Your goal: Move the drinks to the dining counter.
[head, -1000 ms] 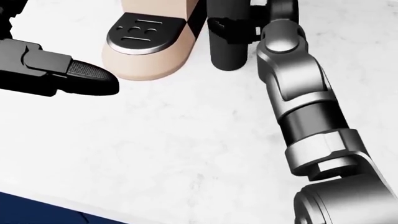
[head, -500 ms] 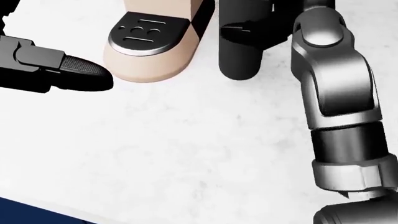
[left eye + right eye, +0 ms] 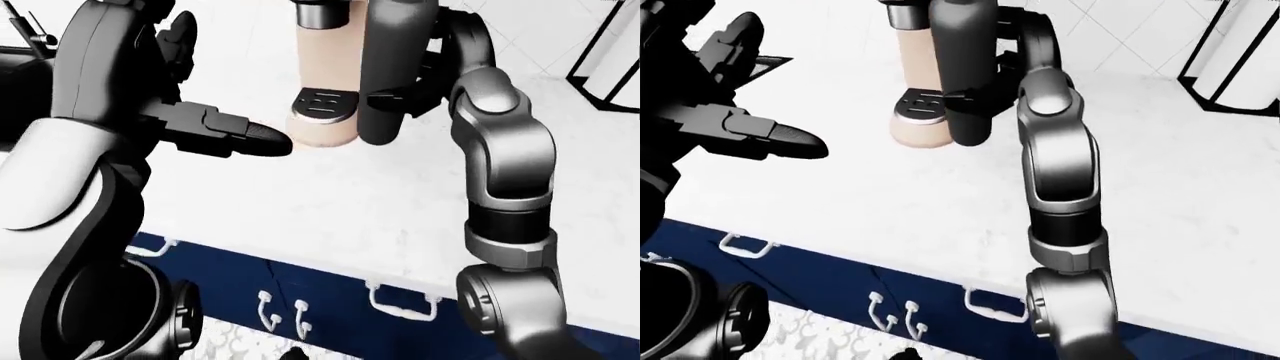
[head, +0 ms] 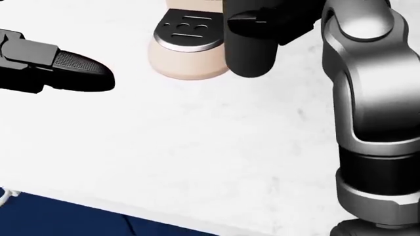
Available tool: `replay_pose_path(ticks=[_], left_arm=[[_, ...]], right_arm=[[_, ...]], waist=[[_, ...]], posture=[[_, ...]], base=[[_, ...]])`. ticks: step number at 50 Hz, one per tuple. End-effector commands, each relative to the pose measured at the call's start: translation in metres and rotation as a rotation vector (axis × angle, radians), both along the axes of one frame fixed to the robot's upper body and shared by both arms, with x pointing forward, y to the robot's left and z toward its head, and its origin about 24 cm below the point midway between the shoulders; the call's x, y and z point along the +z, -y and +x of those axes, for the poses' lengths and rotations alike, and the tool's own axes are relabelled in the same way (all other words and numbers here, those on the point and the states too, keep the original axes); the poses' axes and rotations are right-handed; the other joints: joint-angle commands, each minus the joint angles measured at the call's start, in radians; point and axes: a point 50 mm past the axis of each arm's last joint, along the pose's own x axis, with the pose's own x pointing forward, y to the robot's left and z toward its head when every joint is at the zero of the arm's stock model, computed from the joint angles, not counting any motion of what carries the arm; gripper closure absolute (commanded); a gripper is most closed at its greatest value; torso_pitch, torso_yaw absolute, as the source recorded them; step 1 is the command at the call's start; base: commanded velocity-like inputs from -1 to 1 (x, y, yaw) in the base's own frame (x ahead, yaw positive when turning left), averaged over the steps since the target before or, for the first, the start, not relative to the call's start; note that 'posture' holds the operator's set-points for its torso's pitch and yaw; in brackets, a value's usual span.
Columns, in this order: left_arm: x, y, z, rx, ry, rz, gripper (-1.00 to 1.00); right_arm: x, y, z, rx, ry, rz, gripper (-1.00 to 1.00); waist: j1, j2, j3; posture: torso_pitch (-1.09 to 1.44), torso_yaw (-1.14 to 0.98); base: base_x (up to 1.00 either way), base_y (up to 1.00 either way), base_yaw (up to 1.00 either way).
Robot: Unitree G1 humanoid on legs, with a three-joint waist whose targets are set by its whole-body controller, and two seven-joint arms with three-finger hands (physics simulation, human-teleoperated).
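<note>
Right hand holds the dark bottle; left hand waits

Over the last second, in the head view, the dark bottle (image 4: pixel 252 46) has drawn up against the beige coffee machine, and the right hand (image 3: pixel 400 94) now wraps the bottle, apparently grasping it, and has already lifted it. The dark bottle is held above the white tabletop (image 4: pixel 197 147); the beige machine shows a dark slotted drip tray. The left hand (image 4: pixel 62 69) hovers released beside them.
</note>
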Motion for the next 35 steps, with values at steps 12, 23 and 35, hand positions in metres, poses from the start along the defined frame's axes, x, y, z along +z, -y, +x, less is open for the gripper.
replay_pose_path(ticks=[12,23,35], left_arm=[[0.010,-0.004,-0.006,0.026,0.060,-0.008,-1.00],[0.011,-0.007,-0.009,0.029,0.063,-0.011,-1.00],[0.010,-0.008,-0.012,0.028,0.062,-0.012,-1.00]], right_arm=[[0.034,-0.014,-0.021,0.053,0.149,-0.003,1.00],[0.038,-0.023,-0.027,0.079,0.161,-0.002,1.00],[0.042,-0.030,-0.035,0.120,0.169,0.002,1.00]], waist=[[-0.018,0.006,-0.020],[-0.077,-0.098,-0.022],[-0.048,0.061,-0.043]], posture=[[0.00,0.00],[0.00,0.00],[0.00,0.00]], base=[[-0.70,0.65,0.00],[-0.46,0.88,0.00],[0.00,0.50,0.50]])
